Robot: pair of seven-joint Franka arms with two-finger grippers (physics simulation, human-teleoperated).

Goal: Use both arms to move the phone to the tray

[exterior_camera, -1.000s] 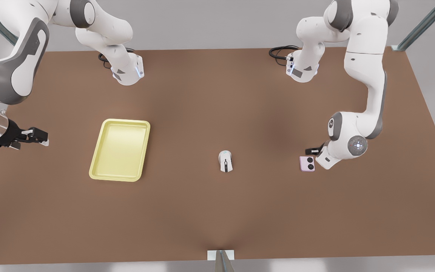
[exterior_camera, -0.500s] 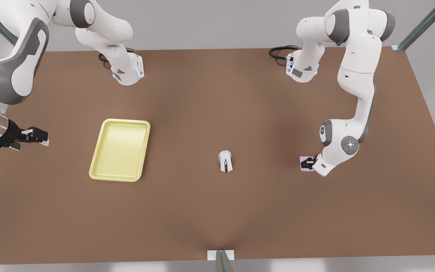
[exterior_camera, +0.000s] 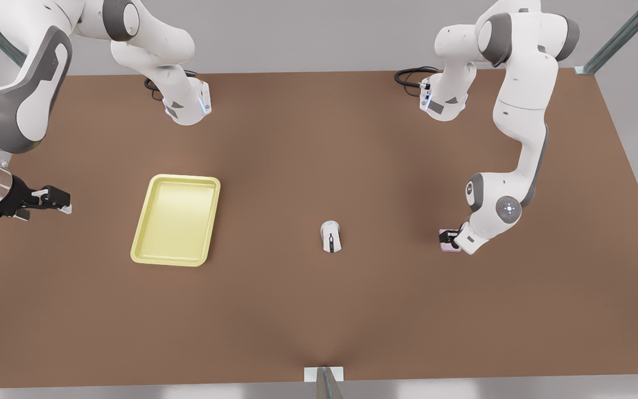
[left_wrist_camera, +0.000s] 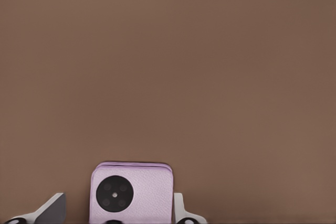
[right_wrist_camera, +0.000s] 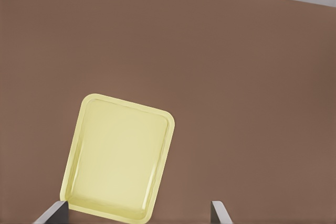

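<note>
On brown tabletop [exterior_camera: 319,310], at nine o'clock: pale yellow shallow rimmed tray [exterior_camera: 176,219], bare, beside waiting right gripper [exterior_camera: 56,200], fingers spread, holding nothing. At three o'clock: left gripper [exterior_camera: 449,238] lowered, fingers [left_wrist_camera: 178,209] parted astride small pink square phone [left_wrist_camera: 131,192], not yet clamped, probably for lifting.

The flat brown table [exterior_camera: 319,310] is finished matt and smooth, like fibreboard. The pale yellow rectangular tray [exterior_camera: 176,219] appears as smooth, satin plastic. The pale pink squarish phone [left_wrist_camera: 131,192] carries a finely grained, leather-like matt face with glossy black round lenses. The white jointed arms [exterior_camera: 524,111] are shelled in smooth semi-gloss plastic with grey matt joints.
</note>
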